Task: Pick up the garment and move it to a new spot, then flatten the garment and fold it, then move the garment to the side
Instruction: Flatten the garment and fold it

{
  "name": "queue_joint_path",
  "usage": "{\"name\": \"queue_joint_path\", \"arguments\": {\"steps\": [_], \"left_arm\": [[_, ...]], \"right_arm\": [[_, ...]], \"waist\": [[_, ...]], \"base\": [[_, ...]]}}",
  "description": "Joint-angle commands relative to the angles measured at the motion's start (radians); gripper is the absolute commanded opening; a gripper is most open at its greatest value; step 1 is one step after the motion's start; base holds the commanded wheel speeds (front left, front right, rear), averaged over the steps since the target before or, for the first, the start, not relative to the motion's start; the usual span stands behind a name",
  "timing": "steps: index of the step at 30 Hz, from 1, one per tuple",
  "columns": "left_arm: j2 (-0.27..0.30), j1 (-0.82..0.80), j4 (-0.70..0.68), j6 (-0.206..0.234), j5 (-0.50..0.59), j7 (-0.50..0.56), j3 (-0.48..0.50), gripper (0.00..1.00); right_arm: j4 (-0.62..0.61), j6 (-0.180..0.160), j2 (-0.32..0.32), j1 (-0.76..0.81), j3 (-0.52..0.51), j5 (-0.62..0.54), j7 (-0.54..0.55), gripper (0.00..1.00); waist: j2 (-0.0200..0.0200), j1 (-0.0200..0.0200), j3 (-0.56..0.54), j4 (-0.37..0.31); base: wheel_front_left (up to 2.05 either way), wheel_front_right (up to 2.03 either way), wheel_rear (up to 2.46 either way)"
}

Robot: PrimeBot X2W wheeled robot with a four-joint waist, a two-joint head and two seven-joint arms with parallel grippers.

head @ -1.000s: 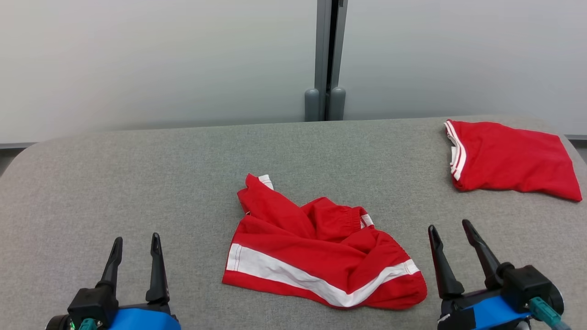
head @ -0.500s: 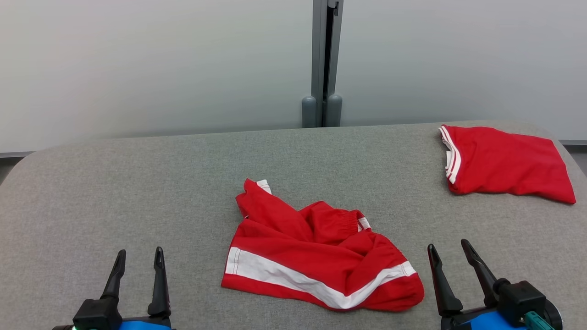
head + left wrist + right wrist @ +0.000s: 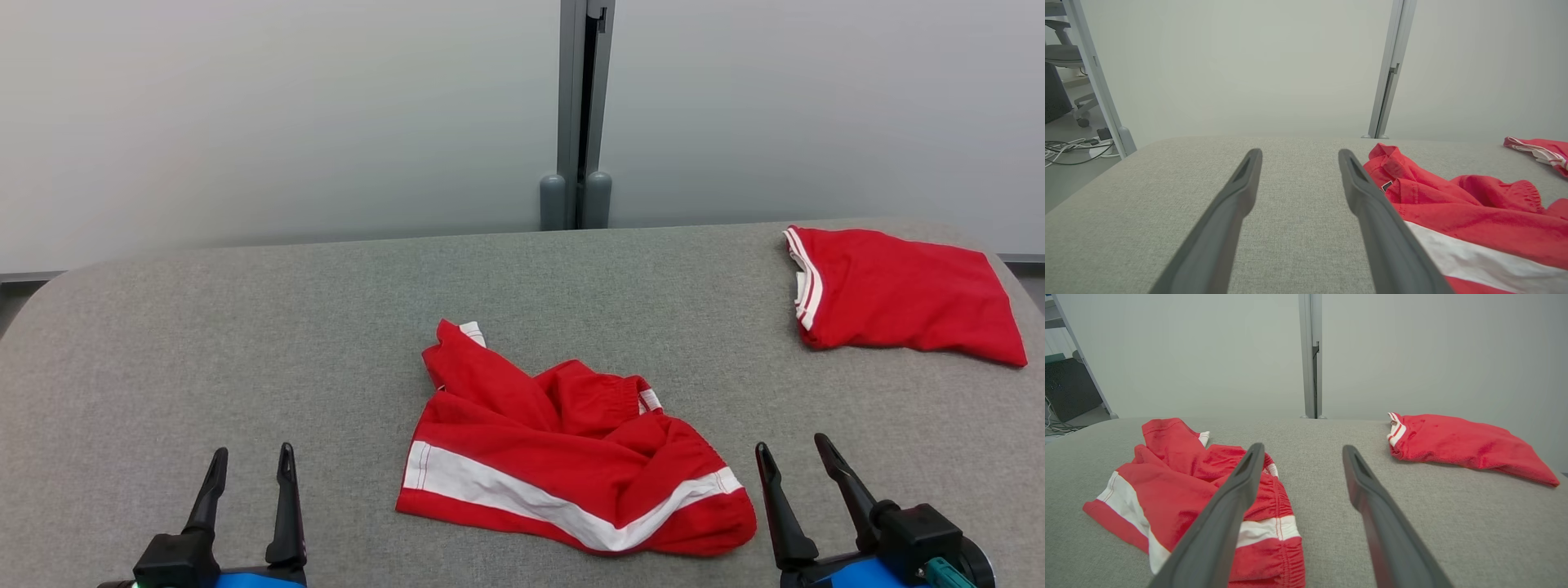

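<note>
Garment, crumpled red shorts, lies lengthwise left-to-right on grey table, waistband rightward, both jaws spread apart.

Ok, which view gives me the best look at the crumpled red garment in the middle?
The head view: the crumpled red garment lies whole and unobstructed there. The left wrist view cuts it off at its right edge; in the right wrist view a finger of the right gripper crosses it.
</note>
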Motion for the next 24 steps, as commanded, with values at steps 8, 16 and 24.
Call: {"name": "queue_joint_path", "arguments": {"steps": [8,16,24], "left_arm": [[0.002,-0.012,0.002,-0.004,0.008,-0.004,0.0,1.0],[0.0,-0.038,0.014,-0.009,-0.006,-0.004,-0.025,1.0],[0.018,-0.142,0.089,-0.012,-0.047,-0.004,-0.13,1.0]], "right_arm": [[0.008,0.0,0.002,0.012,0.002,-0.004,-0.003,1.0],[0.026,0.0,0.002,-0.005,0.0,0.002,-0.003,1.0],[0.097,0.0,-0.038,-0.067,0.054,0.029,-0.003,1.0]], "waist": [[0.0,0.0,0.004,0.0],[0.0,0.0,0.014,-0.006],[0.0,0.0,0.044,-0.026]], "base": [[0.0,0.0,0.0],[0.0,0.0,0.0],[0.0,0.0,0.0]]}}
